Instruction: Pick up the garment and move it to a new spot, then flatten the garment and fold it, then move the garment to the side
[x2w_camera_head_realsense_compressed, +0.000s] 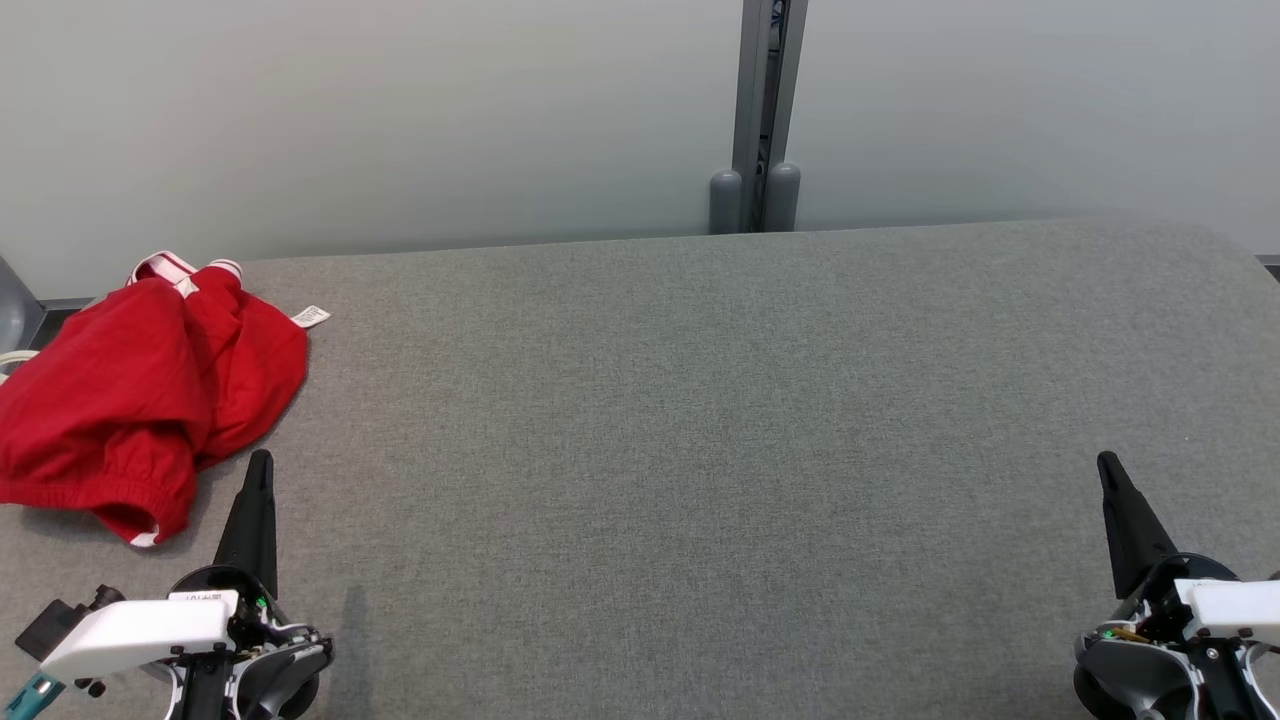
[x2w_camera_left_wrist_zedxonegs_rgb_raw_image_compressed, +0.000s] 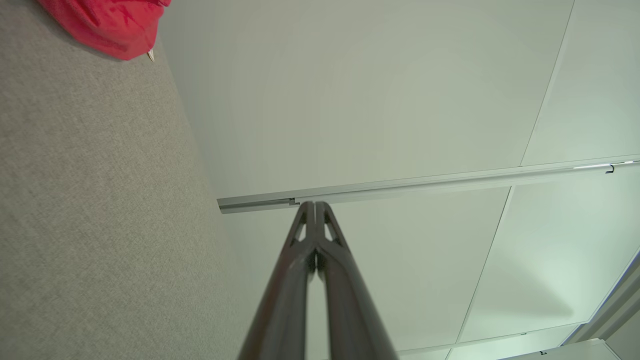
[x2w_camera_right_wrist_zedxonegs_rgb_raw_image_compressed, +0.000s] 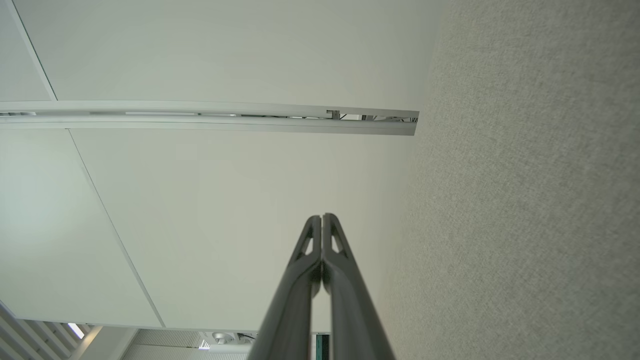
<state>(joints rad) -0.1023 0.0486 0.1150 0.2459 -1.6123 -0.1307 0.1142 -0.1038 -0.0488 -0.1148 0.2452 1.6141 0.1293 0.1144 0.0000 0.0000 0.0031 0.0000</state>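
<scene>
Head view: the red garment, judged light, limp and best pinched at a raised fold, is seen bunched at the table's left edge, both the left gripper and right gripper clenched and empty.

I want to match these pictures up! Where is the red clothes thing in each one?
Head view: red garment crumpled at the far left of the grey tabletop.
Left wrist view: red garment in top left corner.
Right wrist view: grey tabletop down the right side.
Shared landmark: the grey tabletop.

Red cloth garment (matt felt table)
</scene>
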